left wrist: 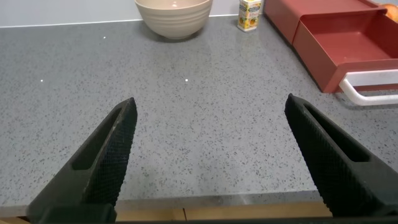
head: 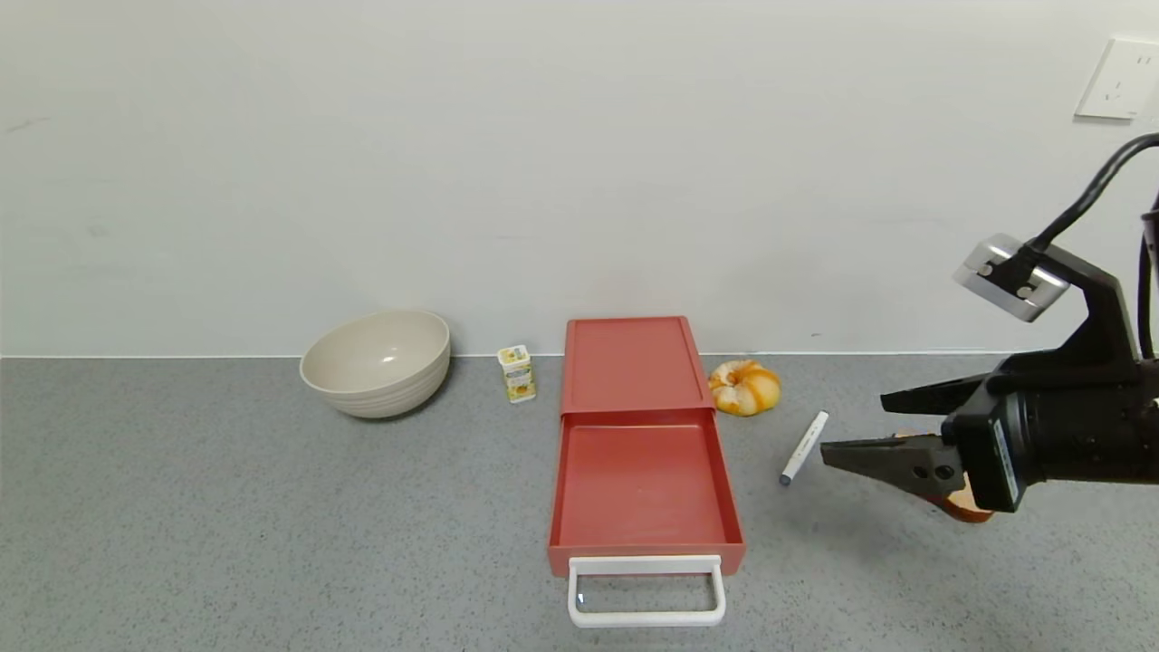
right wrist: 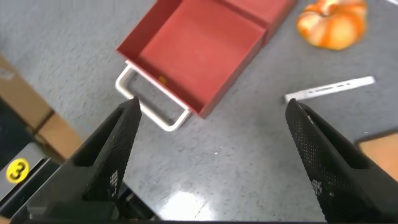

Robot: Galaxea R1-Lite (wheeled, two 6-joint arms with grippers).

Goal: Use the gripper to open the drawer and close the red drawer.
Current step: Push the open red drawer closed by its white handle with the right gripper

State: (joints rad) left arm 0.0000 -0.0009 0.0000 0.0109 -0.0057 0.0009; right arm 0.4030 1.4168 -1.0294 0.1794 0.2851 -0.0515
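The coral-red drawer (head: 643,484) is pulled far out of its red casing (head: 632,362), and its tray is empty. Its white loop handle (head: 646,590) points to the table's front edge. My right gripper (head: 856,426) is open and empty, raised above the table to the right of the drawer, fingers pointing left. In the right wrist view the drawer (right wrist: 193,53) and its handle (right wrist: 149,102) lie ahead of the open fingers, at the upper left. My left gripper (left wrist: 210,107) is open and empty near the front edge, far left of the drawer (left wrist: 354,37); it is out of the head view.
A beige bowl (head: 377,362) and a small yellow carton (head: 517,373) stand left of the casing by the wall. An orange bun (head: 744,387) and a white marker (head: 804,447) lie right of the drawer. A brown object (head: 964,505) lies under my right gripper.
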